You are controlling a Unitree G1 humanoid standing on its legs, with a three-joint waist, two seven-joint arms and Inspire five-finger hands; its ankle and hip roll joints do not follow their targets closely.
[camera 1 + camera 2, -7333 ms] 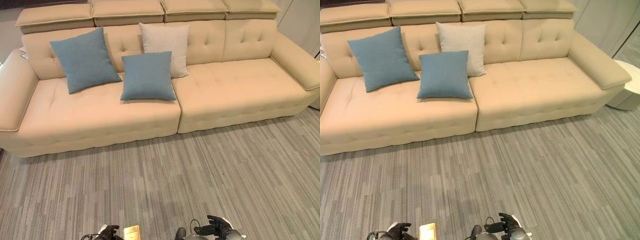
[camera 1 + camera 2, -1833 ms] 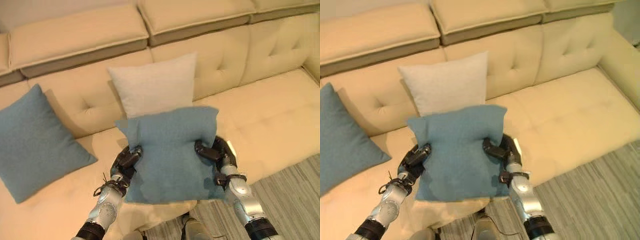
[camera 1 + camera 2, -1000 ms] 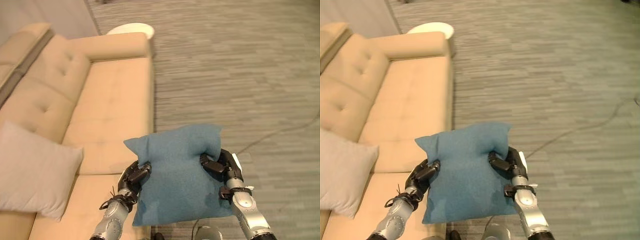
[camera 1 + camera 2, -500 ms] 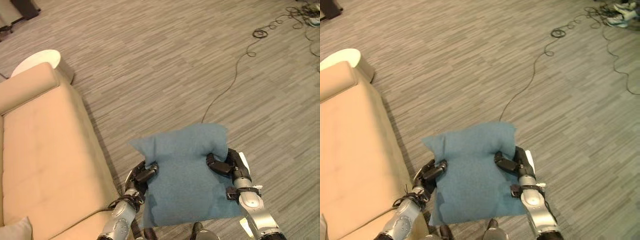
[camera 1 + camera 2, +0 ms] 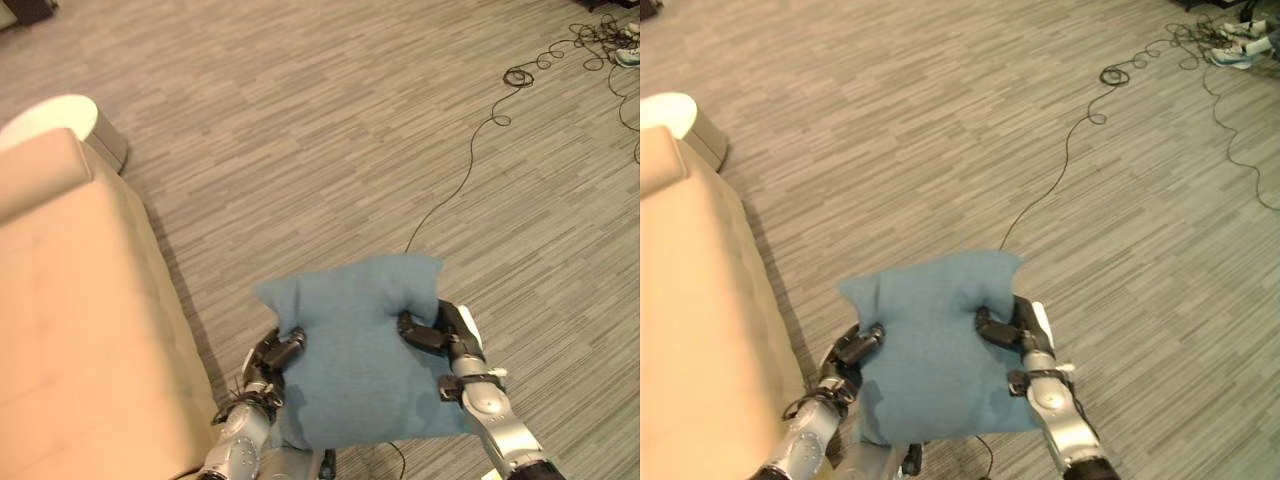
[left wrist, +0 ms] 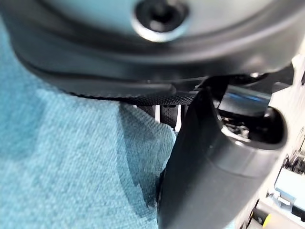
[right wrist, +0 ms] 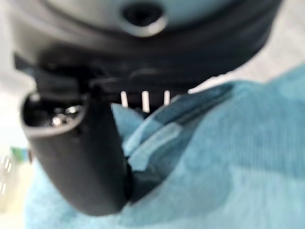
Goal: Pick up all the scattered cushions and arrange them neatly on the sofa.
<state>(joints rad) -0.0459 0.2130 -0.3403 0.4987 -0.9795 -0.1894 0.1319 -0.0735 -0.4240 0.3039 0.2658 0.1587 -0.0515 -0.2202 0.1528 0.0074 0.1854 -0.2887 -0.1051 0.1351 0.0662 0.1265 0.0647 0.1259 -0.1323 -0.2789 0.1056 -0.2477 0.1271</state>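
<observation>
Blue cushion (image 5: 365, 350) held up in front of the robot, over the grey carpet floor (image 5: 330, 130), just off the sofa (image 5: 70, 320) edge.

Left robot hand (image 5: 275, 352) clamps the cushion's left edge, fingers curled over the fabric, thumb pinching into it in the wrist view. Right robot hand (image 5: 440, 330) grips the right edge near the top corner the same way, fabric bunched between thumb and fingers. Cushion hangs clear of the sofa seat. Pale round side table (image 5: 60, 115) sits past the sofa arm; loose cable (image 5: 470, 170) trails across the floor beyond.
</observation>
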